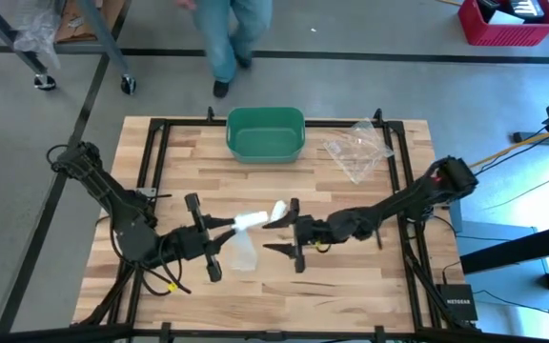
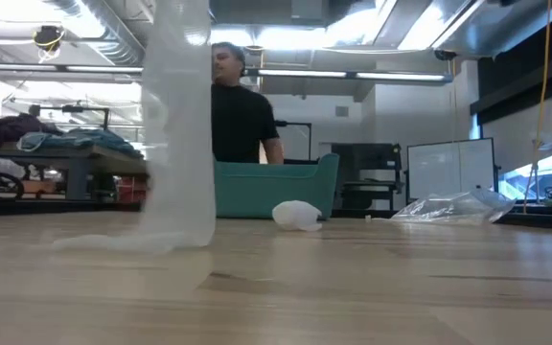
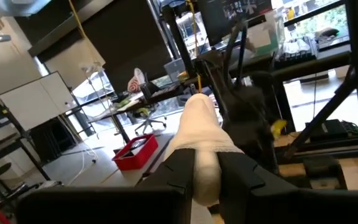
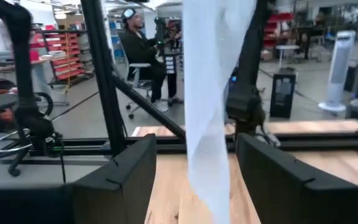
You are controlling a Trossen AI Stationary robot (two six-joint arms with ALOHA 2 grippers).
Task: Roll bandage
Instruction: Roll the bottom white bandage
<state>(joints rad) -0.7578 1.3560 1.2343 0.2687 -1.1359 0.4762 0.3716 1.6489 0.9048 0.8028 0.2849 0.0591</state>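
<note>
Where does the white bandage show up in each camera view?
High: bandage at table centre, between both grippers.
Low: tall strip left of centre, hanging to the tabletop.
Left wrist: centre, between the dark fingers.
Right wrist: centre, hanging between open fingers.
Shared landmark: green bin, also in low view.

In the low view the bandage [image 2: 175, 125] runs off the top edge, so neither hand shows; the bin [image 2: 276, 187] hides the person's [image 2: 241, 115] lower body.
</note>
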